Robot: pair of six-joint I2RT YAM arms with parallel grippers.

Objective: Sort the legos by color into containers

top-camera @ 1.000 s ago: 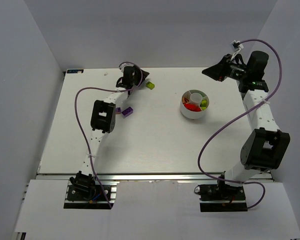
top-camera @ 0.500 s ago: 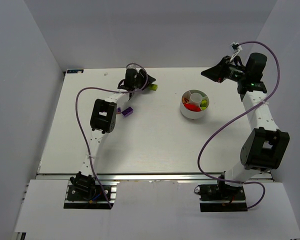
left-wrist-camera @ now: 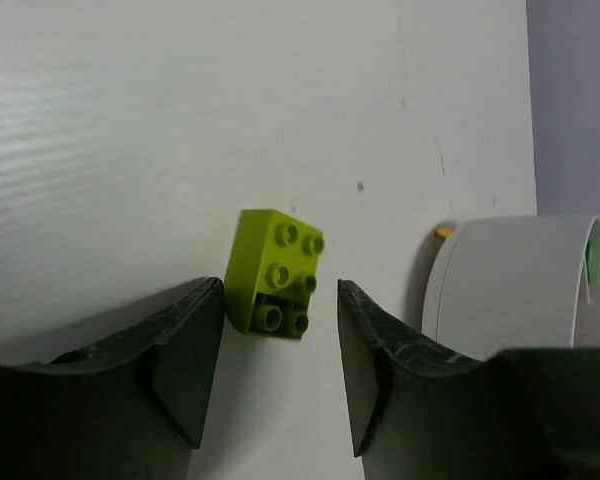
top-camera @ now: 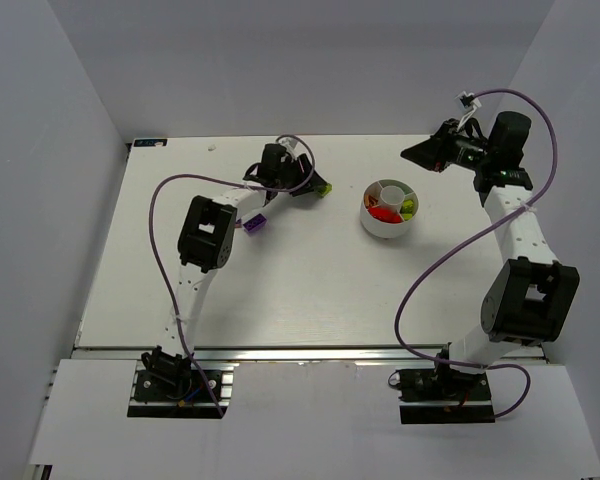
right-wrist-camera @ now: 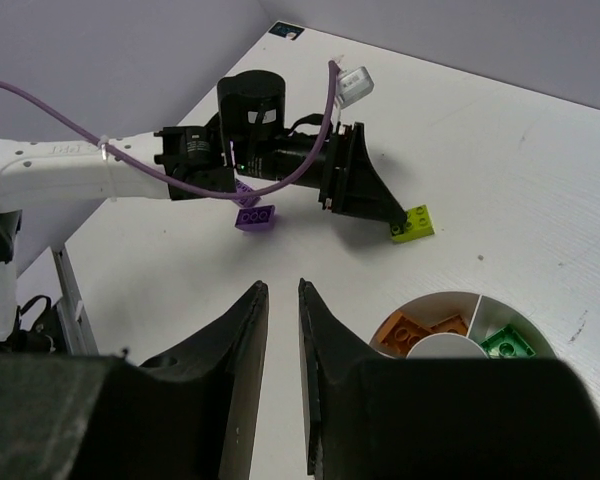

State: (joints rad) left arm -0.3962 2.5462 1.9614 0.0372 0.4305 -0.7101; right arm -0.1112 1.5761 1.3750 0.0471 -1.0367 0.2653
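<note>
Yellow-green brick [left-wrist-camera: 275, 272] lies studs-up on the worktop [left-wrist-camera: 130, 120], long axis pointing away from the left hand [left-wrist-camera: 280, 290] — between its wide-spread fingers, closer to one, near the bowl [left-wrist-camera: 510, 270]. Right hand [right-wrist-camera: 278, 300] — narrow gap, empty.

Round white divided plastic bowl [left-wrist-camera: 520, 270]: running off left wrist view's right edge.
Bowl's near half: lying hidden behind black right gripper [right-wrist-camera: 280, 290].
Tiny orange speck [left-wrist-camera: 442, 232] beside bowl: showing too small to identify.
</note>
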